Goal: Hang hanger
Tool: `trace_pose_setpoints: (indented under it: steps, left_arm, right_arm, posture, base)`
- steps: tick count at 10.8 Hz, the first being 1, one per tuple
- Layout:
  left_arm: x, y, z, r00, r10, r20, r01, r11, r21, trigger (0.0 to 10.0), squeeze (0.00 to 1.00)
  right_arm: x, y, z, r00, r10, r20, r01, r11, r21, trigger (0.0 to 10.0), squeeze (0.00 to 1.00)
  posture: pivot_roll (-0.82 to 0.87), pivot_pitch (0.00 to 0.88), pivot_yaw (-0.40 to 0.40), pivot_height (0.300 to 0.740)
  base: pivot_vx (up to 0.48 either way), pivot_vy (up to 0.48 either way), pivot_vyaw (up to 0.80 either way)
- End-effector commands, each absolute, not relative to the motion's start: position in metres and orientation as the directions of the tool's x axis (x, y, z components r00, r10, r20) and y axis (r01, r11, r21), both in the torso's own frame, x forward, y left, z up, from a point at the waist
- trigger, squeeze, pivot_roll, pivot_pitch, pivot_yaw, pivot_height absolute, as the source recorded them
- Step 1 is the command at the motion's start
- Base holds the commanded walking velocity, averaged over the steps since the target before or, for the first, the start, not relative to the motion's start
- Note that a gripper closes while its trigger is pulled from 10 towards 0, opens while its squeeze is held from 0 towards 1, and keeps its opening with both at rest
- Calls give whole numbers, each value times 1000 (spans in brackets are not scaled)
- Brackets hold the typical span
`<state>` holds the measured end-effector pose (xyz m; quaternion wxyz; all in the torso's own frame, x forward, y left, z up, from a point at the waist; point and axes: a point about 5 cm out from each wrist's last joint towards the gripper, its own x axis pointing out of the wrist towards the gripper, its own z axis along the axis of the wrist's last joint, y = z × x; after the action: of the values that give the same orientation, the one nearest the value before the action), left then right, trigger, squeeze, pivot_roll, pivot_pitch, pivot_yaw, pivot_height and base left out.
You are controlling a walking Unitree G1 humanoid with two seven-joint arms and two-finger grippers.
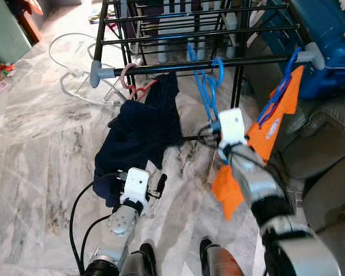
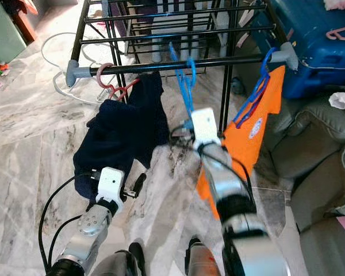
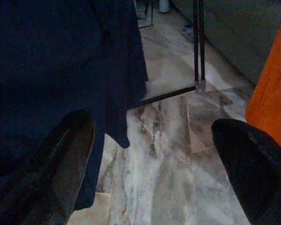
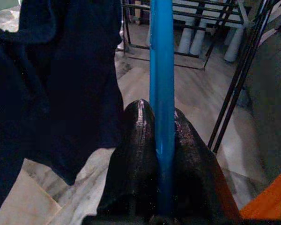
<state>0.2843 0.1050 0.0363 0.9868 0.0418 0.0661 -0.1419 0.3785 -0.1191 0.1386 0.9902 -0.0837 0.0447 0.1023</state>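
- So, room: grey marble floor (image 1: 40, 144), black drying rack (image 1: 178, 29) ahead, its front rail (image 1: 178, 66) with grey end caps, grey sofa (image 2: 316, 149) to the right, blue case (image 1: 328, 40) right of the rack.
- Right tool (image 4: 163, 140): fingers (image 4: 133, 154) pinched shut on the blue hanger (image 1: 207, 86), raised just under the front rail. Hanger's hook sits at the rail; cannot tell whether it is fully over it.
- Left tool (image 3: 154, 164): spread wide, holding nothing, well above the floor, just beside the navy garment (image 1: 141, 132).
- Navy garment hangs from a pink hanger (image 1: 129, 80) on the rail's left part, its lower end well above the floor.
- Orange shirt (image 1: 264, 138) hangs on another blue hanger (image 1: 284, 86) at the rail's right end, close beside the right arm.
- White hangers (image 1: 75, 69) lie on the floor left of the rack; small clutter at far left edge, too small to tell.
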Motion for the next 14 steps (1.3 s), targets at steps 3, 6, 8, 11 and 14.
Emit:
trace_pose_setpoints:
  steps: [3, 6, 8, 11, 14]
  left_arm:
    - [281, 108, 33, 948, -277, -155, 290, 955, 66, 10000, 0]
    - [280, 105, 33, 944, -289, -159, 302, 951, 68, 10000, 0]
    - [280, 104, 32, 943, -291, -163, 305, 950, 68, 10000, 0]
    - [281, 105, 32, 946, -281, -162, 295, 953, 68, 10000, 0]
    - [282, 103, 32, 943, -286, -169, 301, 951, 67, 10000, 0]
  right_arm:
    - [389, -107, 149, 966, 227, -123, -238, 968, -81, 10000, 0]
    - [398, -91, 158, 951, 249, -184, -258, 966, -29, 10000, 0]
    - [394, -76, 145, 921, 285, -264, -302, 953, -22, 10000, 0]
    - [386, -69, 128, 899, 309, -312, -324, 946, 2, 10000, 0]
    - [382, -79, 115, 894, 276, -352, -308, 951, -37, 10000, 0]
  posture:
    - [-167, 250, 61, 740]
    - [-167, 249, 62, 740]
    - [-159, 242, 54, 740]
    - [-154, 240, 50, 740]
    - [-167, 236, 56, 740]
  base:
    - [0, 0, 0]
    - [0, 0, 0]
    - [0, 0, 0]
    - [0, 0, 0]
    - [0, 0, 0]
